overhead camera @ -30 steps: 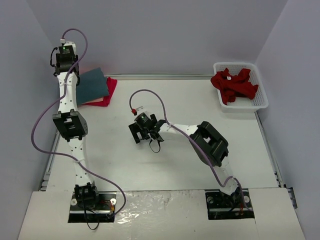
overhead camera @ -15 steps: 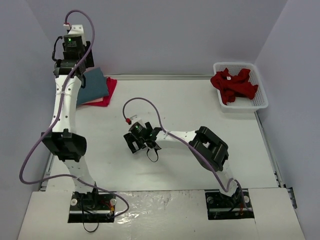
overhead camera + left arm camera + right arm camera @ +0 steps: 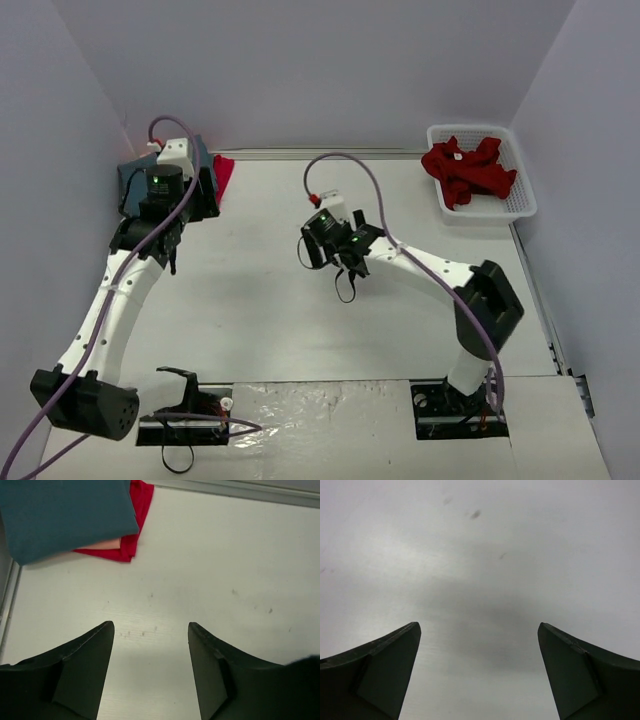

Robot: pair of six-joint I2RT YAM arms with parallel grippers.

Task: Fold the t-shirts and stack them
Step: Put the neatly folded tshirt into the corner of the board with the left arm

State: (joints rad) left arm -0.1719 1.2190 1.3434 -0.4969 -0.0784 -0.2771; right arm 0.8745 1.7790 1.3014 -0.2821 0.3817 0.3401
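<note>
A folded stack lies at the table's far left corner: the slate-blue t-shirt (image 3: 65, 515) on top, the salmon-pink one (image 3: 104, 544) under it, the crimson one (image 3: 139, 510) at the bottom. In the top view my left arm covers most of the stack, with the crimson edge (image 3: 222, 172) showing. My left gripper (image 3: 150, 645) (image 3: 190, 205) is open and empty, just in front of the stack over bare table. The dark red t-shirt (image 3: 468, 168) lies crumpled in the white basket (image 3: 520, 205). My right gripper (image 3: 479, 645) (image 3: 332, 255) is open and empty over the table's middle.
The basket stands at the far right corner against the right wall. Walls close in the left, back and right sides. Purple cables loop above both wrists. A metal rail (image 3: 10, 590) runs along the table's left edge.
My left arm has moved from above the stack to high in front of it. My right gripper has moved right and farther back, from left of centre to the table's middle.
</note>
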